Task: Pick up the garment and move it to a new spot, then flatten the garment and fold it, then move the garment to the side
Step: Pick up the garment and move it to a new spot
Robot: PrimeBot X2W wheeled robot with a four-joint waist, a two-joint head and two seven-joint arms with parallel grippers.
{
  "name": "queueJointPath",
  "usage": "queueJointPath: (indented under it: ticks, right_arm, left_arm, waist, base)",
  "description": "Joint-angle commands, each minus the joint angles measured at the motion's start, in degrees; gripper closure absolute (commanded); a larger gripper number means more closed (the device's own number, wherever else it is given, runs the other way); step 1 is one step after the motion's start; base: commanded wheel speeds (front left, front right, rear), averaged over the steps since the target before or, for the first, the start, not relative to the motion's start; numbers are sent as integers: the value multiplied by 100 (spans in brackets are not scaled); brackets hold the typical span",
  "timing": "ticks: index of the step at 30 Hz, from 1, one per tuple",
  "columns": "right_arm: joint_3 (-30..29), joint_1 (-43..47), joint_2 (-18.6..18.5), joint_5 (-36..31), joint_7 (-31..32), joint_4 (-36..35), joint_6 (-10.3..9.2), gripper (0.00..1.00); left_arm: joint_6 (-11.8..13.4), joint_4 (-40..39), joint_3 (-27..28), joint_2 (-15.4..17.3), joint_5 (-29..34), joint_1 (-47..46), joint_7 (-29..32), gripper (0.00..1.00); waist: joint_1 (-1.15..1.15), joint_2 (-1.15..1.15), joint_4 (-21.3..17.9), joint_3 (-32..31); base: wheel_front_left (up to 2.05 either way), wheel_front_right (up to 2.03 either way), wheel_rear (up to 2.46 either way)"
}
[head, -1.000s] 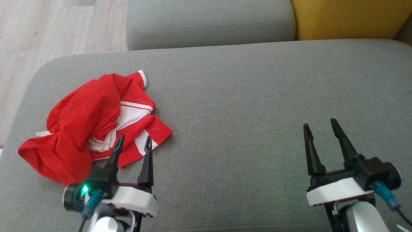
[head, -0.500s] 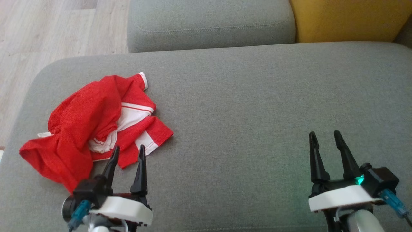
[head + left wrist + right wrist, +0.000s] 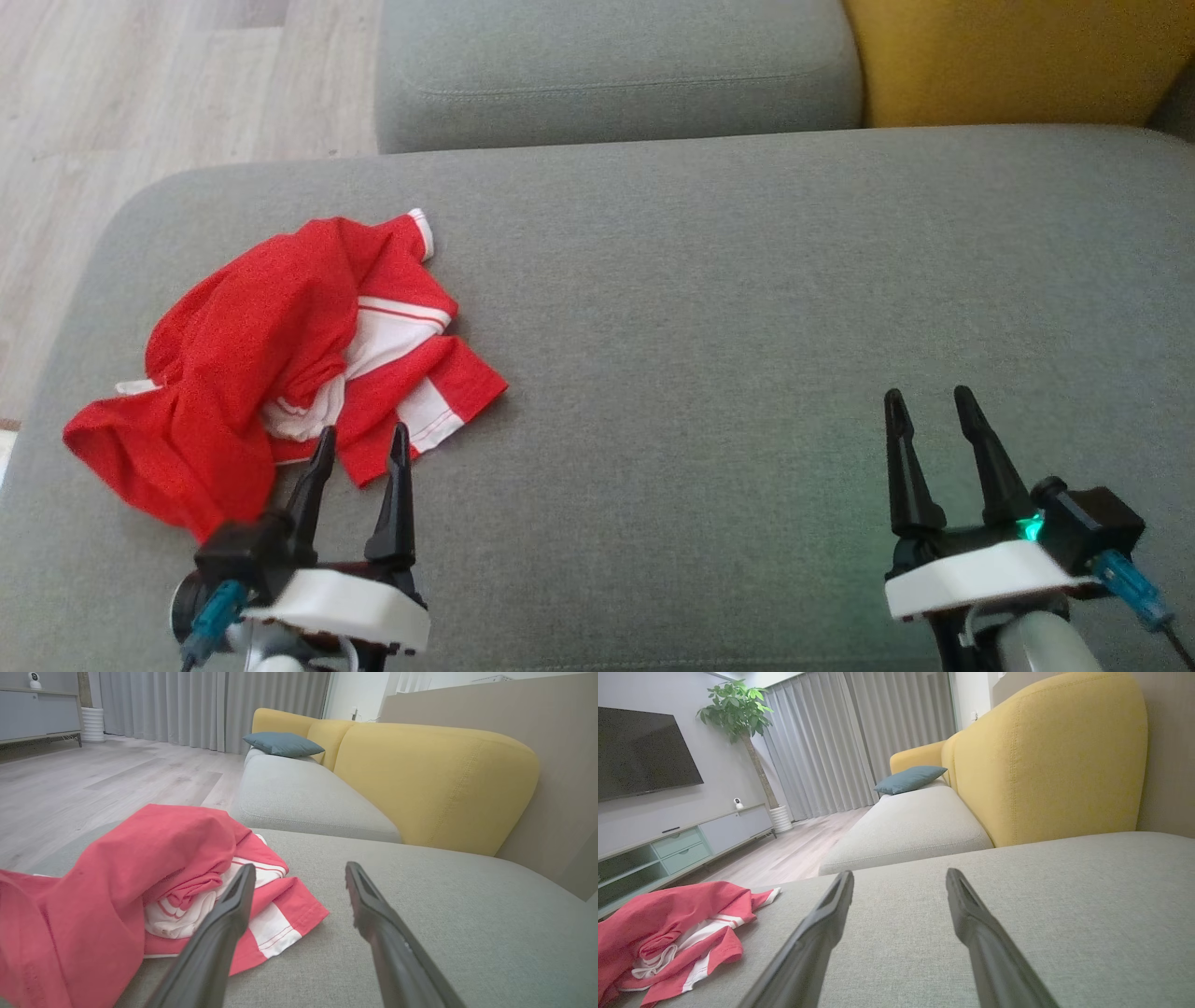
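I'm seeing the garment (image 3: 252, 345) lying crumpled just ahead-left of my left gripper (image 3: 363, 431), far left of the right gripper (image 3: 928, 394); both are gaping, empty. It's looking light and limp, so I'm favouring its raised fold.

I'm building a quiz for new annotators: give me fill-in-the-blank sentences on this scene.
The crumpled garment is red and ____.
It lies on the ____ seat cushion.
The backrest behind is ____.
On the left gripper the jaws stand ____, holding nothing.
Missing words: white; grey; yellow; open.
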Motion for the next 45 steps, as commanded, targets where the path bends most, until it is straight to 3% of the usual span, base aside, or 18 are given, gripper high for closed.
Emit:
queueJointPath:
  ticks: [1,17,31,37,45]
  right_arm:
    - [154,-115,-43,49,-62,-160,1,0]
    - [538,-39,-43,229,-62,-95,1,0]
    - [902,-18,-43,593,-62,-121,1,0]
    - [935,-23,-43,609,-62,-76,1,0]
    - [834,-185,-43,523,-62,-159,1,0]
  left_arm:
    - [23,-153,158,-21,-7,-209,-69,0]
    - [94,-97,415,-22,104,-181,-69,0]
    - [-1,-85,714,-22,209,-145,-69,0]
    - [-27,-16,817,-22,204,-145,-69,0]
    - [-40,-28,1099,-22,94,-510,-69,0]
  waist:
    - [0,0,73,10]
    - [0,0,1120,-12]
    - [0,0,2053,-5]
    - [0,0,2193,24]
    - [0,0,1995,369]
  base:
    - [0,0,0]
    - [0,0,0]
    - [0,0,0]
    - [0,0,0]
    - [0,0,0]
